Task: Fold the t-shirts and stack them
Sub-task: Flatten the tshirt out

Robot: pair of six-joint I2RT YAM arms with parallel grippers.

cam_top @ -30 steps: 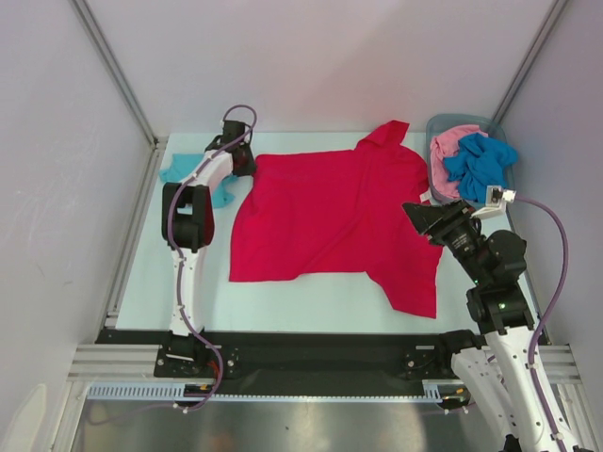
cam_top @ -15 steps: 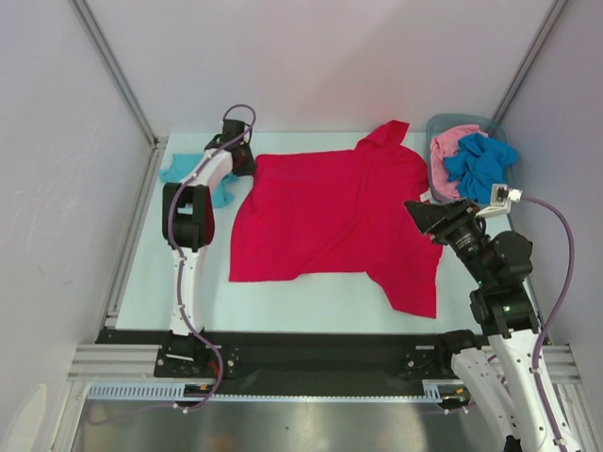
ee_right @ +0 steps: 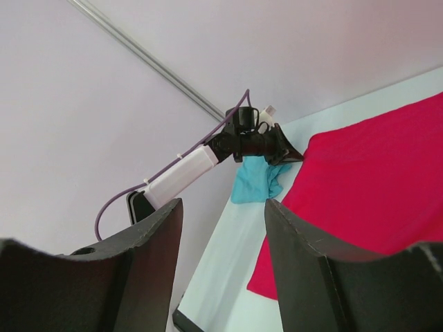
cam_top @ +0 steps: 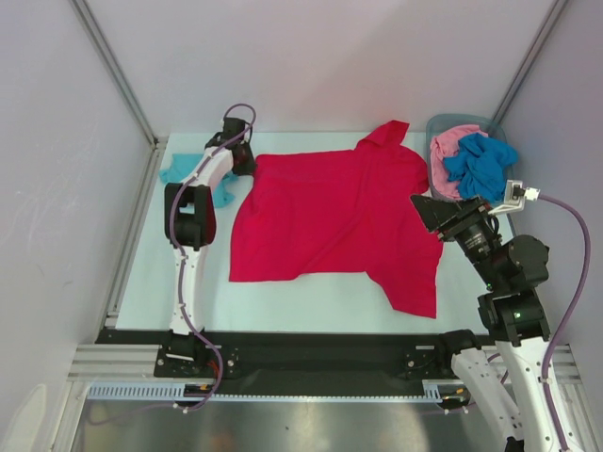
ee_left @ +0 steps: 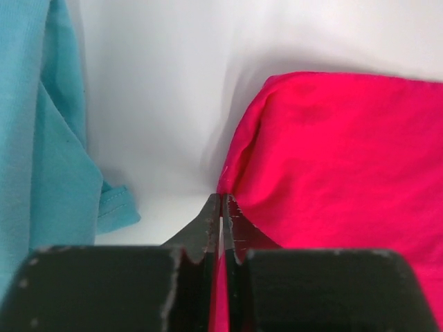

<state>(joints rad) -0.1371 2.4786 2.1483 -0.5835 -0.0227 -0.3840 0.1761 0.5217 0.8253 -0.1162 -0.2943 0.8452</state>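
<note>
Right gripper [cam_top: 422, 209] is pulled back toward the worktop's [cam_top: 283, 292] right edge, jaws apart. Red t-shirt [cam_top: 330, 221] is pinched in the left gripper [ee_left: 221, 207].

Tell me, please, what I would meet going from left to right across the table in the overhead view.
teal shirt → red shirt → grey bin, and inside it a pink shirt, then a blue shirt.

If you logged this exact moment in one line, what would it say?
left hand: shut on corner of red shirt | right hand: open, empty | red shirt: spread out, not folded
</note>
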